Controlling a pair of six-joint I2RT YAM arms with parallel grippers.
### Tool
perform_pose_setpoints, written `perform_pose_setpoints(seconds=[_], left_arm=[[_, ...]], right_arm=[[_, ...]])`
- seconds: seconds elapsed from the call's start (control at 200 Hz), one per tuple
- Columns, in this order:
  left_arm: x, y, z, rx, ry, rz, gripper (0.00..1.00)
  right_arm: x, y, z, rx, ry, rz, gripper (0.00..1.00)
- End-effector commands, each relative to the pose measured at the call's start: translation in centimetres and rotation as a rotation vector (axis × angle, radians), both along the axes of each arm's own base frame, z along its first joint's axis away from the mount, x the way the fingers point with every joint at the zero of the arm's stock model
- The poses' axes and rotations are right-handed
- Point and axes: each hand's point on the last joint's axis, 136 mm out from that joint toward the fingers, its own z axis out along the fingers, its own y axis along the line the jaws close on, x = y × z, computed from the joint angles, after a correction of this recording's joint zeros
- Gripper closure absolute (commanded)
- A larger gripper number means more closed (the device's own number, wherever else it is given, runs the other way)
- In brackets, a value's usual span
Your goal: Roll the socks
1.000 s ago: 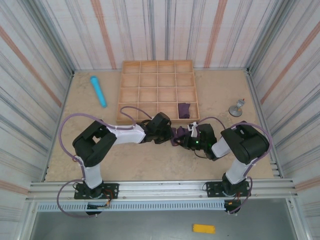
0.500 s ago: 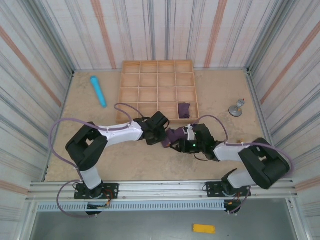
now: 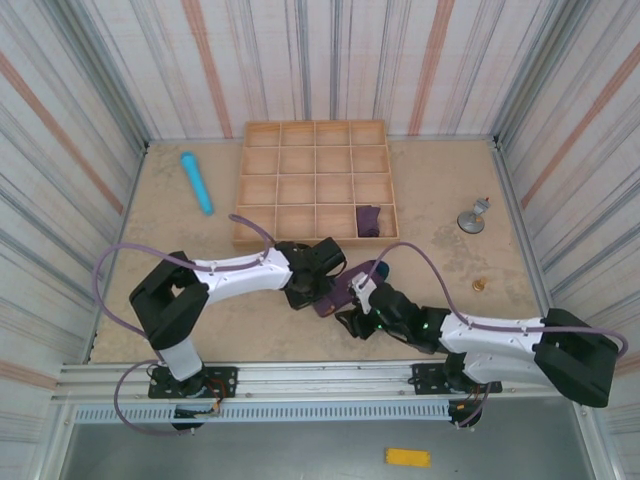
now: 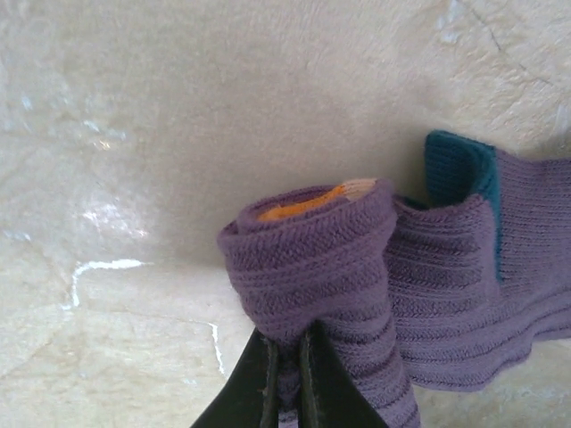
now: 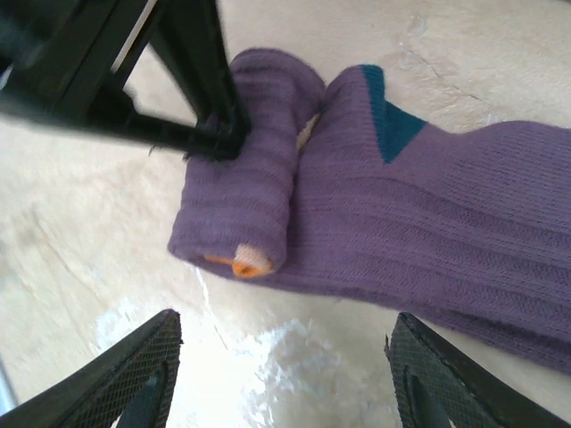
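Your left pincer (image 4: 285, 348) is pinching the started roll of the sock (image 4: 308, 254). Its two fingers are pressing together on a fold of knit right at their tips. Your right pincer (image 5: 285, 325) is standing spread wide and touching nothing. The sock is lying just ahead of its fingertips on the table (image 5: 294, 383), with the roll toward its left finger and the flat, unrolled leg running off past its right finger. The second sock (image 3: 368, 220) is sitting bundled in a compartment of the tray (image 3: 243, 190), well beyond both pincers.

You are working with something light, soft and limp. It is not going to resist you, but it is not going to hold a shape either. The ribbed knit is looking grippy rather than slick, and nothing here is breaking under a firm squeeze. The roll is probably wanting to spring loose wherever it is not being clamped.

So you are better off taking hold across the roll's whole thickness, near its middle, rather than nipping one outer layer. The orange-tipped end facing your right pincer is a poor place to grab, since the layers there are likely to slide out of each other. The flat leg near the teal patch is the part to be pinning down or tensioning while the roll is being turned.
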Motion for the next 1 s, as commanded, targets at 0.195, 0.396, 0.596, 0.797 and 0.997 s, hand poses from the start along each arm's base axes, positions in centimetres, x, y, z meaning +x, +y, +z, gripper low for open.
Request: perform_pose_setpoints(seconds=[0.195, 0.396, 0.596, 0.797, 0.997], left_arm=[[0.0, -2.3, -0.4, -0.025, 0.104, 0.063, 1.0], [0.2, -2.9, -0.4, -0.022, 0.116, 0.059, 1.0], [0.3, -2.7, -0.2, -0.018, 0.106, 0.056, 1.0], [0.1, -2.9, -0.4, -0.027, 0.114, 0.049, 1.0], [0.2, -3.3, -0.4, -0.045, 0.109, 0.036, 1.0]], right_arm=[[0.7, 0.7, 1.8, -0.084, -0.327, 0.024, 0.36], [1.3, 1.7, 1.0, -0.123, -0.374, 0.018, 0.37], [2.5, 2.0, 0.7, -0.134, -0.404, -0.05, 0.37], [3.3, 1.7, -0.6, -0.166, -0.392, -0.093, 0.41], [3.2, 1.2, -1.7, -0.166, -0.342, -0.12, 0.59]])
